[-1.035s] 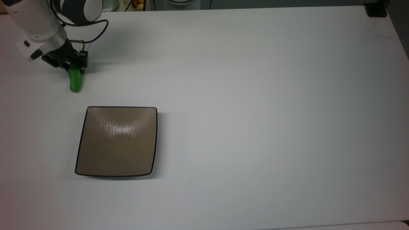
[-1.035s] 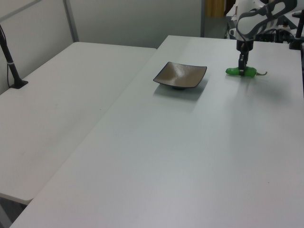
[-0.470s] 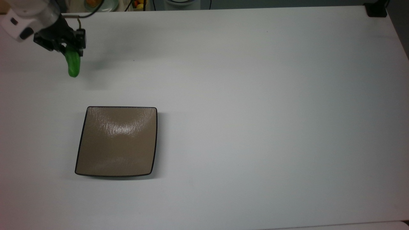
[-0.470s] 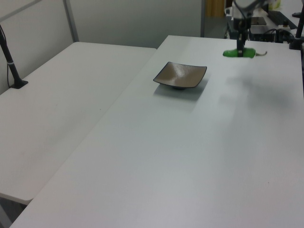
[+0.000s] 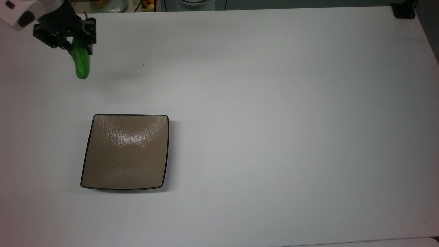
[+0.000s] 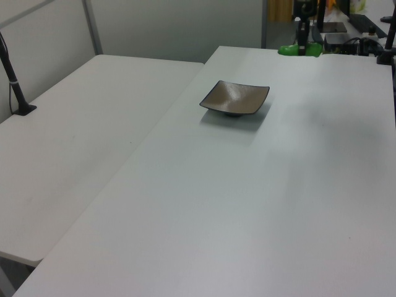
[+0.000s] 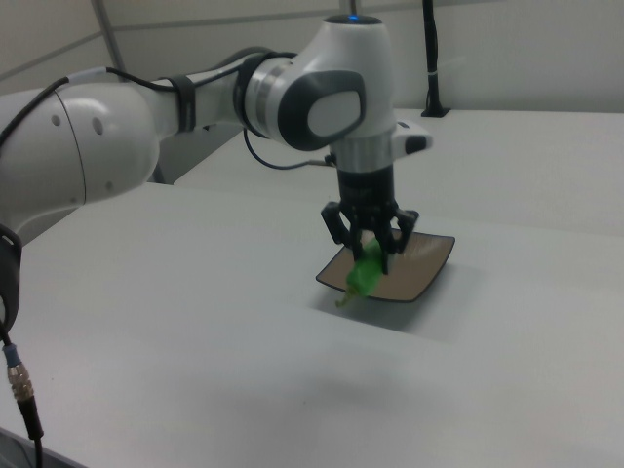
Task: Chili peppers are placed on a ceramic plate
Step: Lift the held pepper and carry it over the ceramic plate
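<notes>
chili pepper (image 5: 82, 65) hangs pinched between the fingers of the gripper (image 5: 76, 46), up at about 11 o'clock in the top view, clear of the white table (image 5: 274, 120); a second ago it lay on the surface and it has since been lifted and carried slightly away. the ceramic plate (image 5: 90, 151) sits bare toward 7 o'clock, well apart from the pepper. my reading is that the pick is done and the carry over to the plate is what remains.
</notes>
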You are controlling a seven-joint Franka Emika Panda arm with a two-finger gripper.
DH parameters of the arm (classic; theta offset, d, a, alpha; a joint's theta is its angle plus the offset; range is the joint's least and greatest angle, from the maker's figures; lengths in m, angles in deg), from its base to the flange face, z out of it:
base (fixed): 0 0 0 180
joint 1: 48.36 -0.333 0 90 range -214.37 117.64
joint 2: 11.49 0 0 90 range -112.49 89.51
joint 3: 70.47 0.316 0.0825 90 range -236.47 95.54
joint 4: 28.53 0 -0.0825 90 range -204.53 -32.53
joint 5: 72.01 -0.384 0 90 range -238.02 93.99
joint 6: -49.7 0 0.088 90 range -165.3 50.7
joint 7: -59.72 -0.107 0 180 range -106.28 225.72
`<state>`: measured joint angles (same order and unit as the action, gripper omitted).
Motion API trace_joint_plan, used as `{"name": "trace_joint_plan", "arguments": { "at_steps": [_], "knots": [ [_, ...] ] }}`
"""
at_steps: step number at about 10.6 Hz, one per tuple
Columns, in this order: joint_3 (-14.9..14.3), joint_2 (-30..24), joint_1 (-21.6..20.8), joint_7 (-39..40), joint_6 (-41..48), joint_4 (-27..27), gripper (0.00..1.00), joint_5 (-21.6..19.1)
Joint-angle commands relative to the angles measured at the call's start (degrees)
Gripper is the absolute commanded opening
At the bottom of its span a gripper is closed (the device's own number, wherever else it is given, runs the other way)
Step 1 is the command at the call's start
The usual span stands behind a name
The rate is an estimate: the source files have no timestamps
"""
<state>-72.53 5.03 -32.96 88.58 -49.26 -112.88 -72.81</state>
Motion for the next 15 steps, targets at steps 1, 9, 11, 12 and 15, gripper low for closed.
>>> {"name": "trace_joint_plan", "arguments": {
  "at_steps": [1,9,11,12,15],
  "knots": [
    [1.5,2.5,-1.4,-3.2,0.7,4.4,0.02,-1.6],
    [1.5,9.2,-3.7,-5.5,-22.7,4.5,0.02,-10.7],
    [1.5,11.8,-4.8,-8.1,-27.8,4.7,0.02,-10.8],
    [1.5,13.0,-5.5,-9.2,-31.1,4.7,0.02,-10.8],
    [1.5,17.1,-7.3,-13.1,-39.4,4.9,0.02,-10.7]
  ]
}}
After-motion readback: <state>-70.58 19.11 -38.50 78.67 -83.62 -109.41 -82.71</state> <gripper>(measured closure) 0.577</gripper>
